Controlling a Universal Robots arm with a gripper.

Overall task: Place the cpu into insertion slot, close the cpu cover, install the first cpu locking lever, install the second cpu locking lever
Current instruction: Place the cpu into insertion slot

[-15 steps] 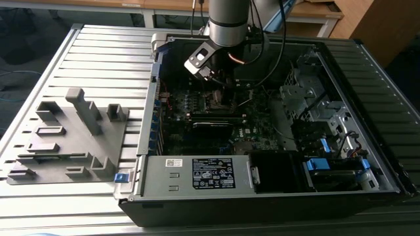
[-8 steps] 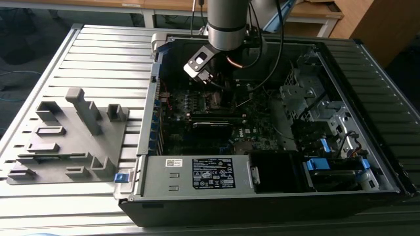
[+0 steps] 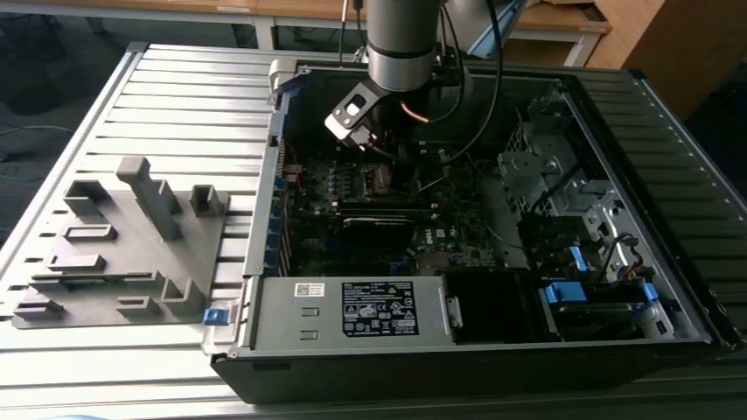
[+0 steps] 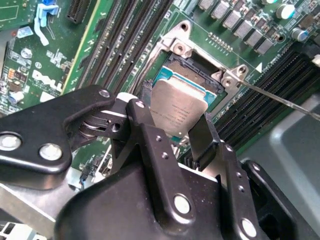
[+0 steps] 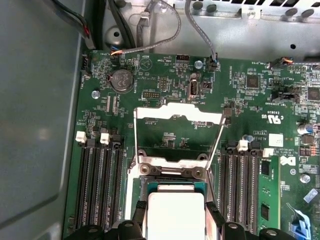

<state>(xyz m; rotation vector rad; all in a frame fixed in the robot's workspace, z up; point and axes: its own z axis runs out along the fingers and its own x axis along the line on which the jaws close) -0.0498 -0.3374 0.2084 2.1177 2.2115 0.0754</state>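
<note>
Gripper (image 4: 175, 117) jaws clamp 2 opposite edges of the cpu (image 4: 176, 105), held flat just over the insertion slot (image 4: 194, 67), upper centre in the exterior view; cpu cover (image 5: 177, 112) stands open

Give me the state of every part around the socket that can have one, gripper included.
gripper: shut on the cpu.
cpu: gripped by its edges, over the insertion slot; seated or not, cannot tell.
insertion slot: uncovered, partly hidden by the cpu.
cpu cover: swung open.
locking levers: both unlatched, raised beside the cover.
</note>
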